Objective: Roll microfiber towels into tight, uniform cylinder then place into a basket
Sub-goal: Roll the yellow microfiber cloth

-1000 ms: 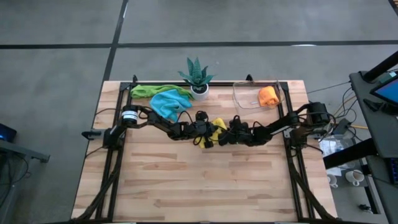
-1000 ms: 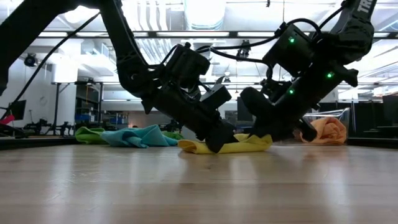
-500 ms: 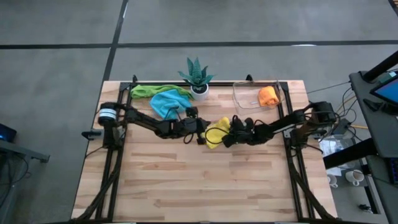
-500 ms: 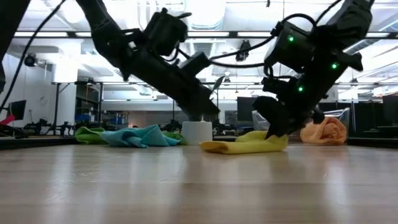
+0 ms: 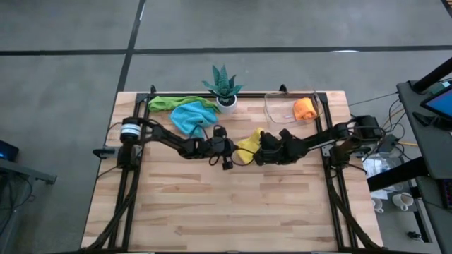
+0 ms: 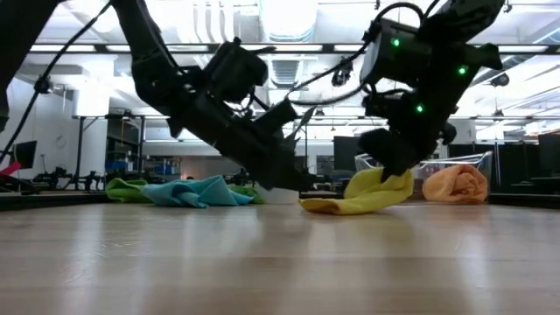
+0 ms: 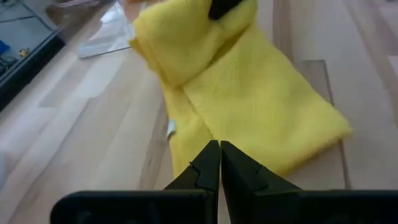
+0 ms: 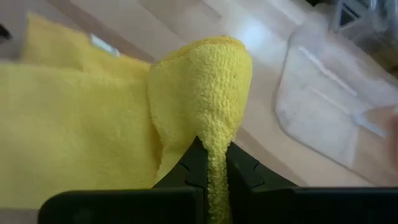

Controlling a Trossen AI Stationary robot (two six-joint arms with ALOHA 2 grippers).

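A yellow microfiber towel [image 5: 248,146] lies mid-table, and its right end is raised. My right gripper [image 6: 391,169] is shut on that raised end. My left gripper [image 7: 219,149] is shut and hangs at the towel's left end [image 6: 308,205], a little above the wood; I cannot tell whether it touches the cloth. An orange rolled towel [image 5: 305,109] sits in the clear basket [image 5: 277,107] at the far right. Blue [image 5: 191,117] and green [image 5: 169,103] towels lie bunched at the far left. My right gripper pinches a bunched fold [image 8: 211,134] at the yellow towel's right end between its two fingers, several layers thick. The fingers slant down from the table's right. The pinched end [image 6: 374,181] is lifted and droops below them. The rest of the towel [image 6: 337,206] lies slack on the table.
A spiky green plant in a white pot [image 5: 224,88] stands at the far edge between the loose towels and the basket. Black rails [image 5: 134,169] run along both table sides. Bare wood [image 5: 233,204] fills the near half.
My right gripper has taken hold of the yellow towel's right end, rolled its wrist and risen. That end has come up off the table while the left part has stayed flat. My left gripper has risen off the towel and drawn back a little toward the table's left edge.
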